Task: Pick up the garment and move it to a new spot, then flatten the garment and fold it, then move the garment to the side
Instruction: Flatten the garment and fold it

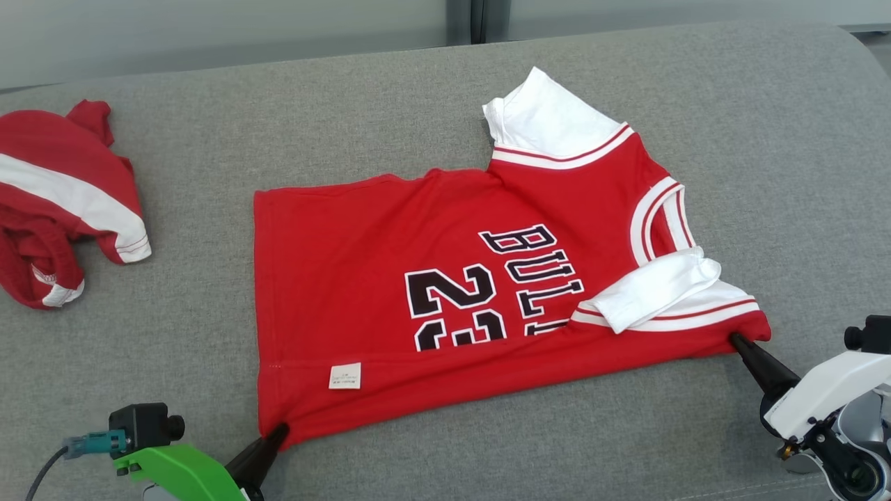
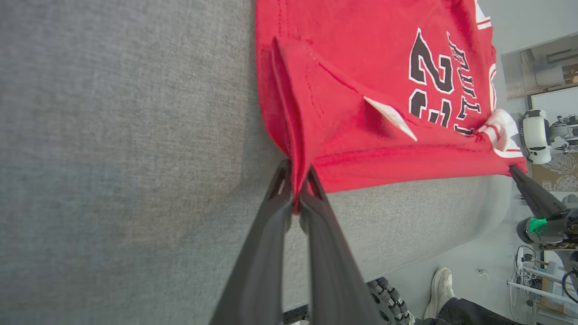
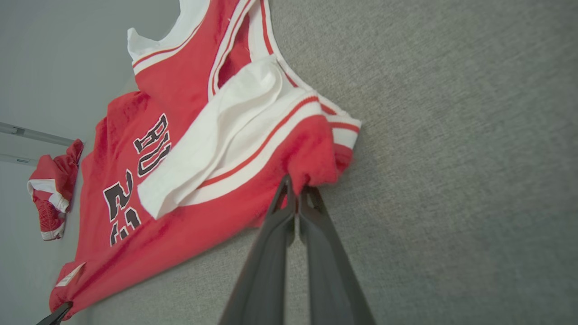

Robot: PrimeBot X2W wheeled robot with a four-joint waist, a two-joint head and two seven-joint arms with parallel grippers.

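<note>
At the near edge, one corner of the jersey (image 1: 390, 250) is pinched between the shut fingers of the left gripper (image 1: 278, 433), the other by the right gripper (image 1: 738, 341), likewise clamped. The jersey is laid flat on the cushion (image 1: 209, 139). Farther left, a second garment (image 1: 62, 202) is heaped.

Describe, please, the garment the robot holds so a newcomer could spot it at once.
On the wide grey cushion, look to the middle: a red jersey lies spread, its two near corners pinched by the left pincer and right pincer. Unlike the crumpled red garment at far left, it bears black lettering and the number 23.
</note>
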